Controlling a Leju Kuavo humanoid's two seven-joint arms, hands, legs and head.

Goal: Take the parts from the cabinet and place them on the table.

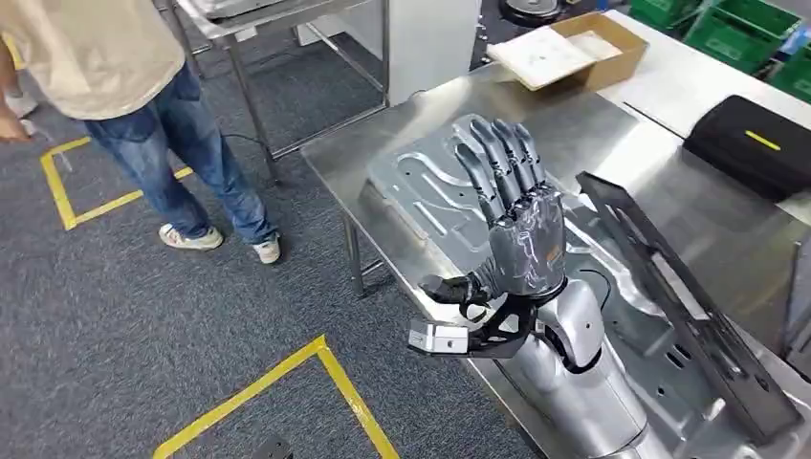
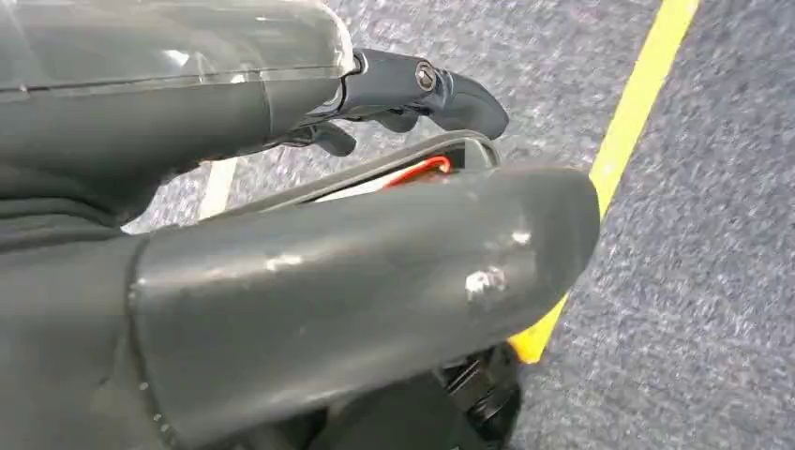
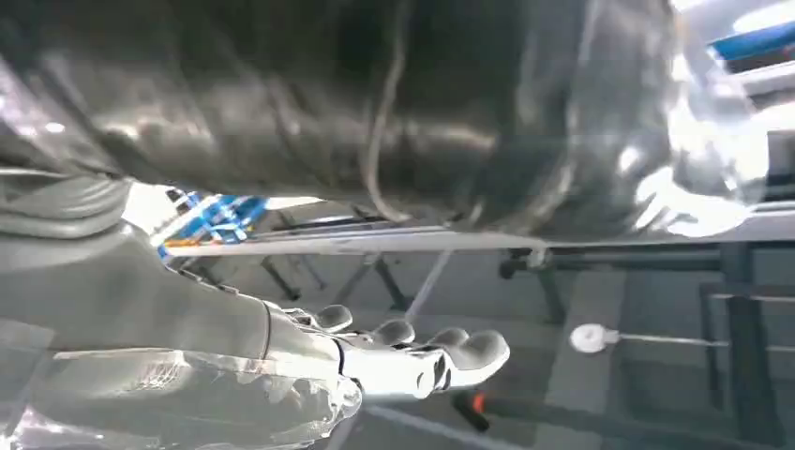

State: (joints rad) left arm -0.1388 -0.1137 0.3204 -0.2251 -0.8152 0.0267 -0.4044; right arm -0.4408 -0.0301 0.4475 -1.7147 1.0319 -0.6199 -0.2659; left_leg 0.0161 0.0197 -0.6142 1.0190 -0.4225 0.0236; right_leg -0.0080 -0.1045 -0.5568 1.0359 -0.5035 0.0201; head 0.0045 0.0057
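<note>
My right hand [image 1: 516,220] is raised upright over the steel table [image 1: 574,124], fingers straight and spread, holding nothing. Its pale fingers [image 3: 412,356] also reach out into empty air in the right wrist view. Under and behind it a silver stamped sheet-metal part [image 1: 430,182] lies flat on the table. A long black frame part [image 1: 669,287] lies slanted across the same silver panel [image 1: 660,344] beside my forearm. My left hand [image 2: 375,234] hangs over the carpet, thumb apart from the dark fingers [image 2: 441,89], with nothing between them.
A person [image 1: 143,96] in jeans stands on the carpet to the left. An open cardboard box [image 1: 574,48], a black case [image 1: 751,143] and green crates [image 1: 746,29] sit at the far side. Another steel frame table [image 1: 268,29] stands behind. Yellow tape [image 1: 325,382] marks the floor.
</note>
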